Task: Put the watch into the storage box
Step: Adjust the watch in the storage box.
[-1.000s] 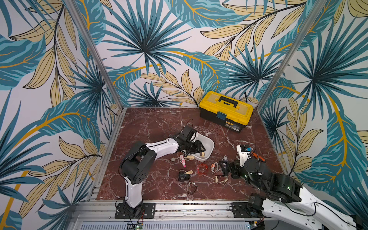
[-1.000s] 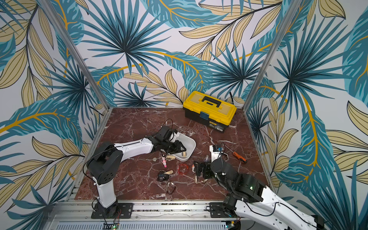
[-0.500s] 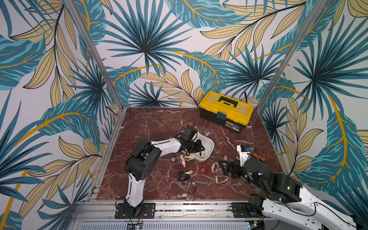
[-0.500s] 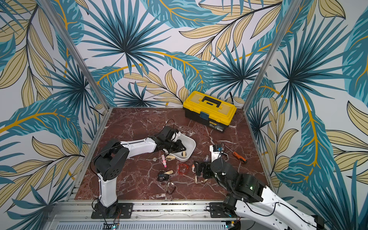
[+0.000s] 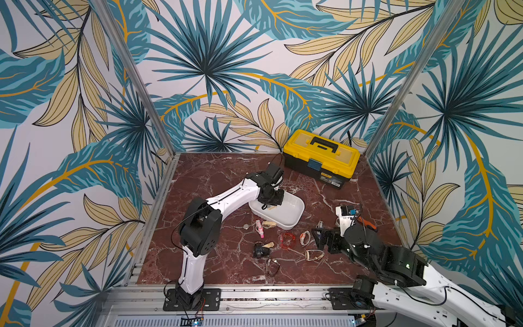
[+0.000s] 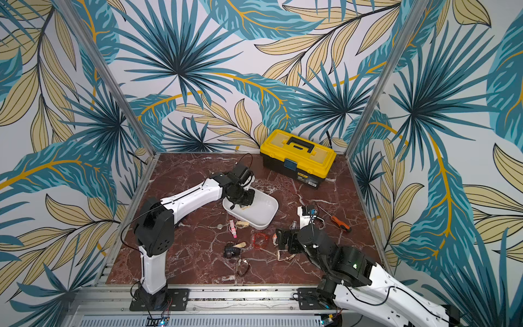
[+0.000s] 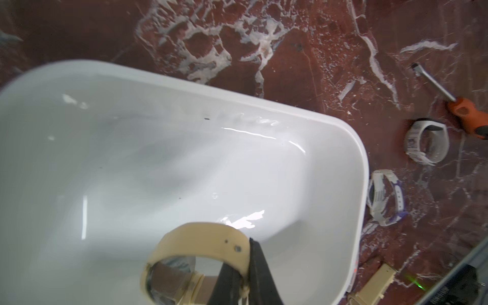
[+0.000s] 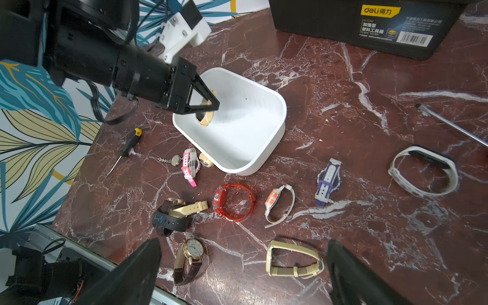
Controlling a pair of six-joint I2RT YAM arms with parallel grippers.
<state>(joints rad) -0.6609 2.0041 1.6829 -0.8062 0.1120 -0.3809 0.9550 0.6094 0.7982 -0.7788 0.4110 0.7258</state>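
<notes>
Left tool (image 8: 214, 105) pressed together on the strap of the watch (image 7: 200, 232), a cream one, holding it inside the rim of the storage box (image 8: 243, 126) at the end nearest the left arm; can't tell if it touches the bottom. Box sits mid-bench (image 5: 220, 175). Right tool (image 8: 244, 244) spread wide, well above bench, just by a square watch (image 8: 269, 261). More watches scattered in front of box, incl. a red watch (image 8: 220, 198). Yellow toolbox (image 5: 321, 158) at back
</notes>
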